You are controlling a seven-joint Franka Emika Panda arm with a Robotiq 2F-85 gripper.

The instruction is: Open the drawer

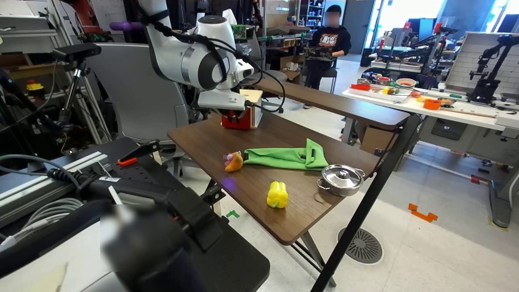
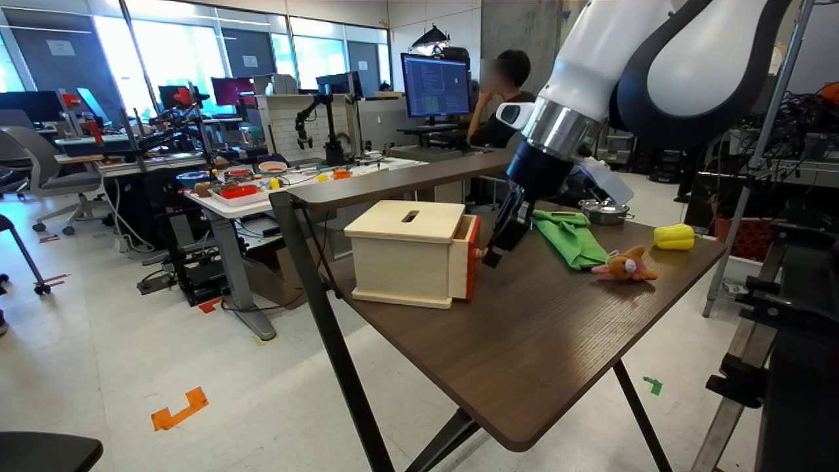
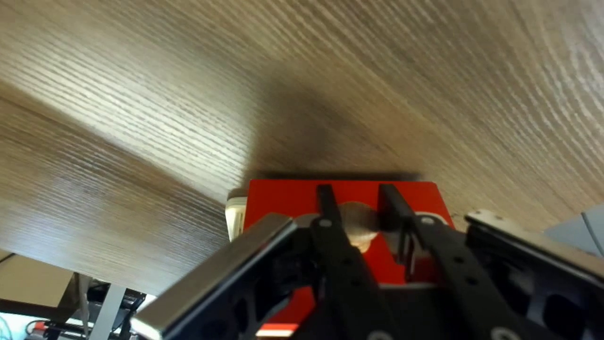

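- I have a pale wooden drawer (image 2: 459, 269) with a flat red front panel (image 2: 471, 278) standing partly out of its squarish pale wooden box (image 2: 401, 262); in an exterior view I can see its side wall between box and panel; the box sits near an edge of the brown wood-grain surface (image 2: 524, 341);
- My black gripper (image 3: 357, 196), at the end of a white jointed arm (image 2: 577, 62), hangs tilted in front of the panel; its jaws are gripping the round pale wooden knob (image 3: 358, 224), one jaw against each side of it in my wrist view;
- Along the same surface I see a long, folded, bright green cloth (image 1: 279, 157); a small orange plush toy (image 1: 234, 162) with pink parts lies just beside one end of it;
- A glossy yellow bell pepper (image 1: 277, 195) lies on its side, well apart from the box; a round, silver metal pot (image 1: 342, 180) with its lid on stands close to an edge of the surface.
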